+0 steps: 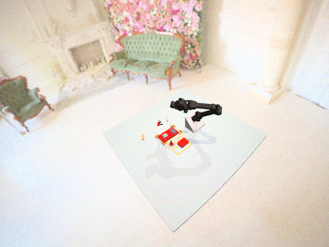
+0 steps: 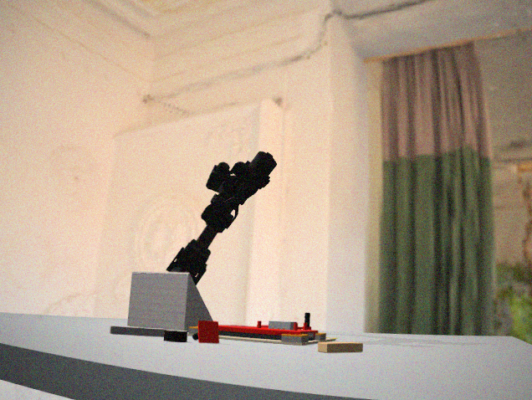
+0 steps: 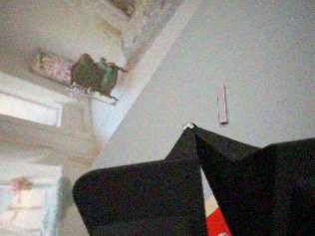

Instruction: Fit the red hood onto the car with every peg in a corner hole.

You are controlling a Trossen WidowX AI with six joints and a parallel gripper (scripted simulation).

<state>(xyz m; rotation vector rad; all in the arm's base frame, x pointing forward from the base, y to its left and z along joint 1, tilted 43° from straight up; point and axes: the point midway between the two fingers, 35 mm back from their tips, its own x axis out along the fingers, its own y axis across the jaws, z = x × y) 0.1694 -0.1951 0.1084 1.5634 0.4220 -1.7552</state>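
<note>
Closest to wrist camera, black tool point(image 1: 172, 104) point(image 2: 267, 162) point(image 3: 191, 134), closed with nothing gripped, raised well above bench point(image 1: 185, 199) point(image 2: 408, 365) point(image 3: 269, 59). Red hood point(image 1: 182, 142) down on bench, off the car, near chassis point(image 1: 170, 136) point(image 2: 249, 330) point(image 3: 217, 221) and partly inside yellow outline point(image 1: 178, 154). Chassis seated in jig point(image 1: 164, 143) point(image 2: 294, 339), small wooden block point(image 1: 143, 136) point(image 2: 340, 347) well apart.
</note>
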